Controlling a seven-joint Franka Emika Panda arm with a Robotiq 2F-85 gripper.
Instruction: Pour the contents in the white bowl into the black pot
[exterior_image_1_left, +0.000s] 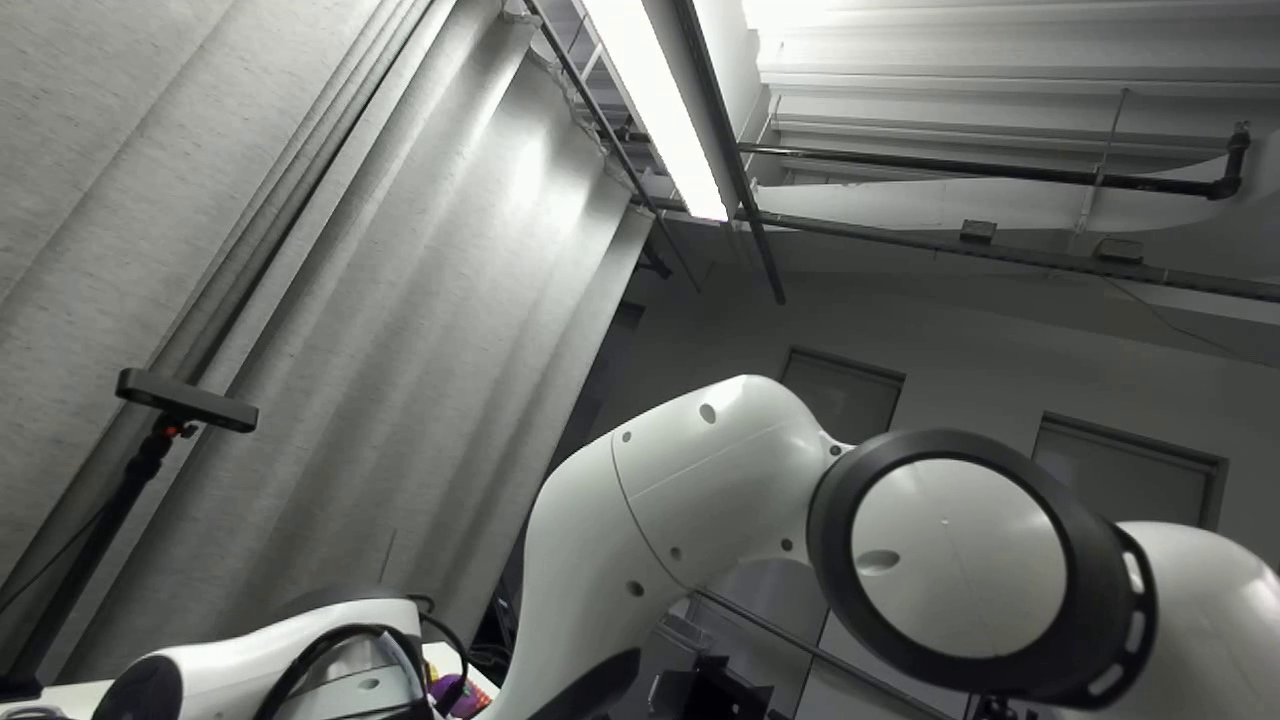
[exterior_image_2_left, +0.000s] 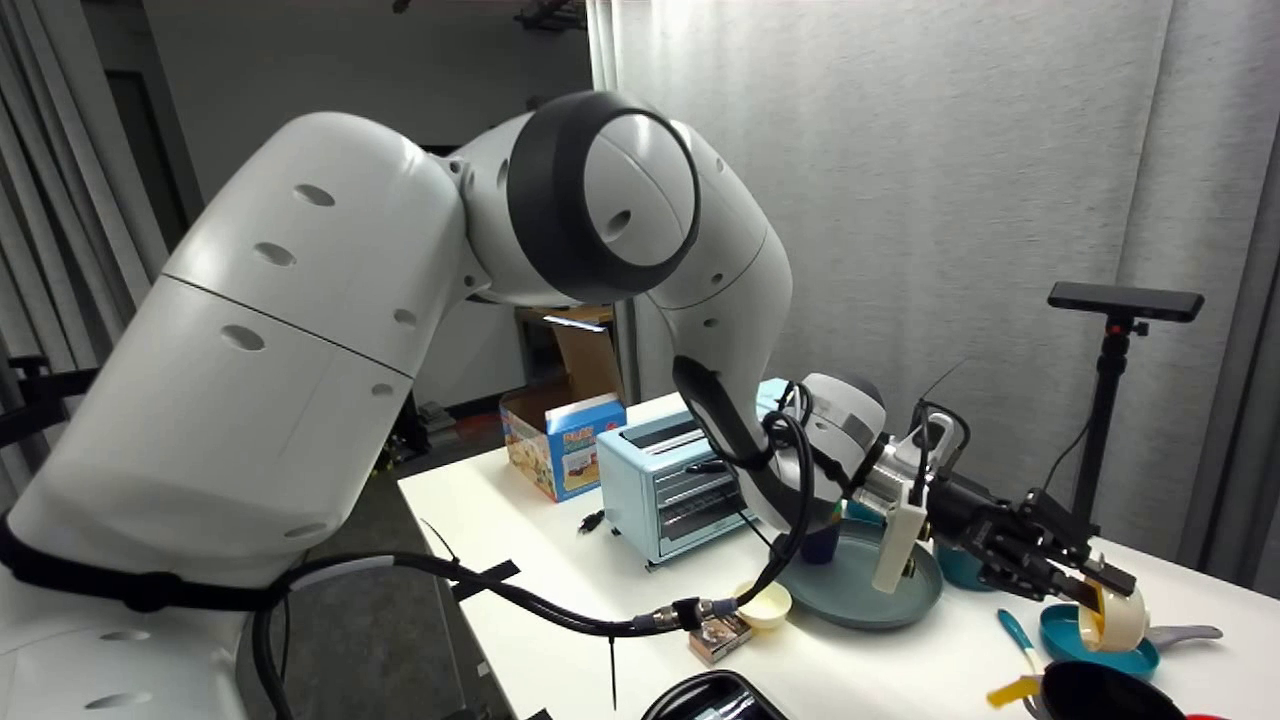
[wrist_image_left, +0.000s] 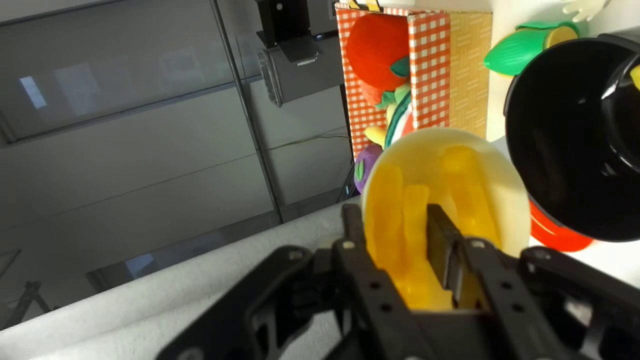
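"One white bowl (exterior_image_2_left: 1122, 622) is in my gripper (wrist_image_left: 395, 215), held by its wall: one finger (wrist_image_left: 440, 240) inside the mouth, the other outside. It hangs tilted, off the table (exterior_image_2_left: 870, 670), near the black pot (wrist_image_left: 555, 135)."

"Over the pot?"

"I can't tell. Their edges overlap in the wrist view, but my feed gives little depth. I'd bring the bowl's lower lip well over the pot's mouth first, and only then tip."

"And the tipping itself?"

"Slowly, I think, and low, so the yellow strips (wrist_image_left: 387, 215) slide in rather than jump the rim. That inner finger stands among them and may trap some; a small shake at full tilt could free those. I wouldn't loosen the grip to help them out."

"Your count, then?"

"At least three strips, though the finger may hide more. One pot, with one red piece (wrist_image_left: 560, 231) partly behind it and one green toy (wrist_image_left: 515, 52) just beside. One yellow scrap (wrist_image_left: 636, 76) at the view's edge I can't identify. From an exterior view, I get a second, cream bowl (exterior_image_2_left: 766, 612) on the table, one teal pan (exterior_image_2_left: 1062, 632) and one light-blue toaster oven (exterior_image_2_left: 675, 490)."
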